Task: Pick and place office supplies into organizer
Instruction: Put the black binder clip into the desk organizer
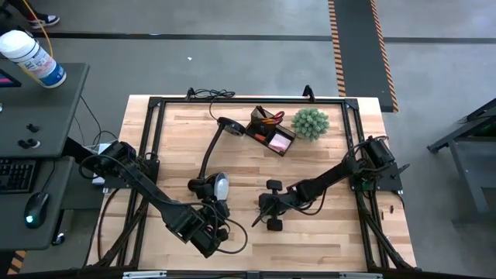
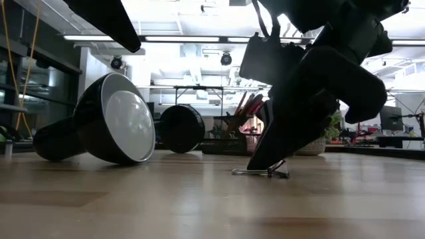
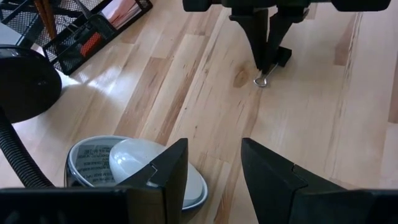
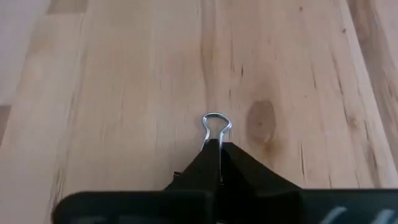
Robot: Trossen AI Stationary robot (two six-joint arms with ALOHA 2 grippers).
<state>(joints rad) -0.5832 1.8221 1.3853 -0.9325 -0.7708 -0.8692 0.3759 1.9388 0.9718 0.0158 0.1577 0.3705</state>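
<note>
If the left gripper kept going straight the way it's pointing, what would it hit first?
Probably the lamp head lying just ahead of the left gripper, or bare table beside it; depth is unclear.

Pale wood, black gear, a few bright spots

The table (image 1: pixel 325 240) is light blond wood with darker grain streaks and one brown knot; both arms and the right gripper (image 3: pixel 266 62) are black, as are the left gripper's fingers (image 3: pixel 168 171). The binder clip (image 4: pixel 216 127) shows a silver wire loop. The desk lamp (image 2: pixel 109 119) is glossy black outside, white inside its shade. The organizer (image 1: pixel 271 132) is black mesh, holding orange-handled scissors (image 1: pixel 267 118) and a pink sticky-note pad (image 1: pixel 279 141). The plant ball (image 1: pixel 311 122) is green and spiky. Beyond the table, the floor (image 1: pixel 232 62) is grey with an orange-and-black striped band
</note>
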